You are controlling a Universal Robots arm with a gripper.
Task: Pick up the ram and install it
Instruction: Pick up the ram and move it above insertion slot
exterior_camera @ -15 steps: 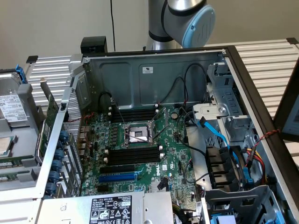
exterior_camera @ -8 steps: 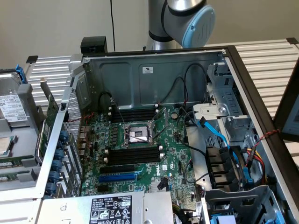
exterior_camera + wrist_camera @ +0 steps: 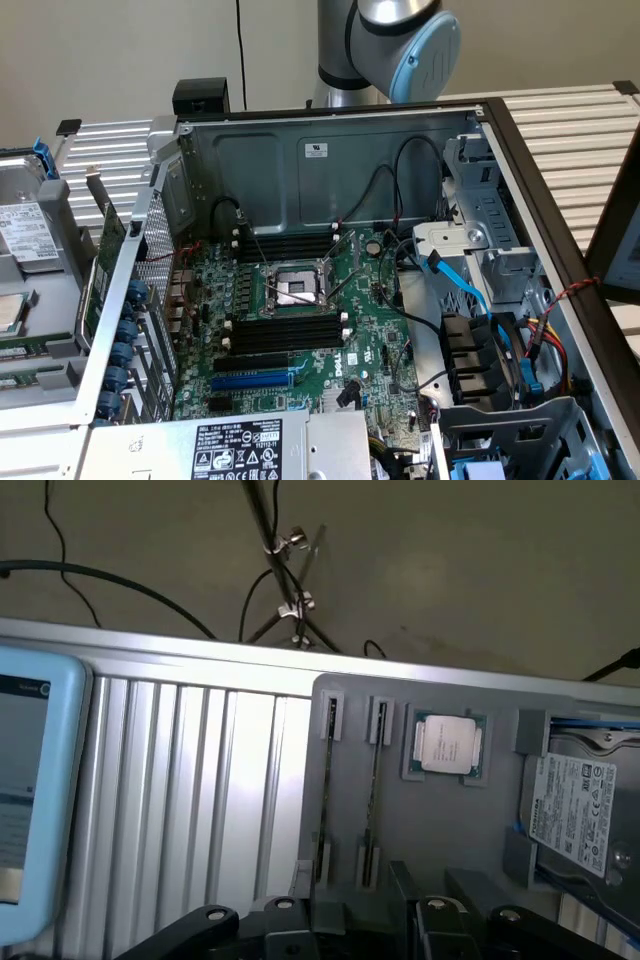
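In the wrist view a grey holder tray carries two thin dark strips standing on edge in its slots, one beside the other. They look like the ram seen edge-on, but I cannot tell for sure. The black body of my gripper juts in at the picture's edge, above the near end of those slots and apart from them. In the exterior view the open computer case holds the motherboard. Its bare black memory slots lie on either side of the CPU socket.
On the tray lie a CPU chip and a hard drive. A larger green card stands upright at the case's left wall. Black cables and a blue cable cross the case's right side. The arm's base rises behind the case.
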